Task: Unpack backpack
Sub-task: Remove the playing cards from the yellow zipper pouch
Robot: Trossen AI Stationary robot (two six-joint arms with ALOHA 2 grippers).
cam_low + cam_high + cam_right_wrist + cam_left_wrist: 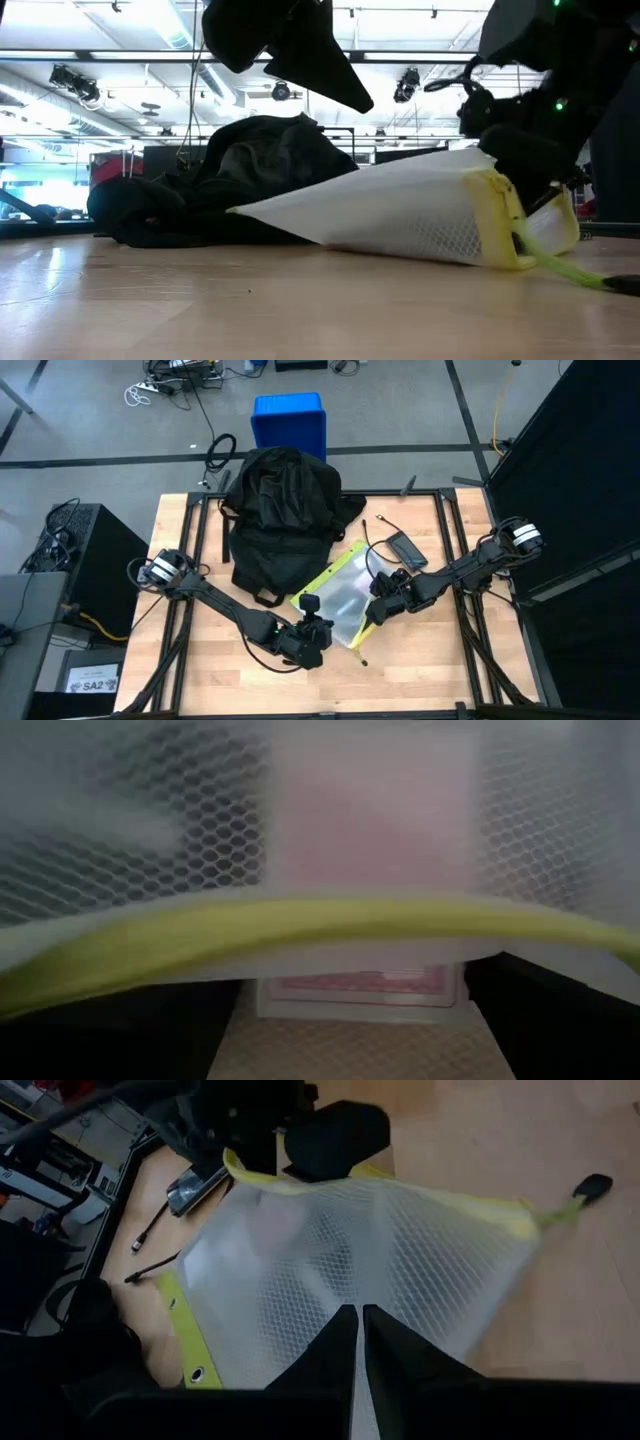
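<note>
Running left to right: backpack (278, 515) lay slumped at far centre. Left gripper (312, 632), near centre, was shut and empty above the pouch (345, 600)'s near-left edge. Pouch's long axis ran near-left to far-right. Right gripper (383, 605), jaws wide, straddled its yellow right edge, the nearer arm for the contents.

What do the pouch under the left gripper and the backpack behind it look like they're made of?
Pouch: looks like soft translucent plastic with a mesh reinforcement, semi-glossy, yellow fabric-like edging; the grid shows through and it sags. Backpack: matte black woven fabric, probably nylon, judging by its crumpled folds and slumped shape.
</note>
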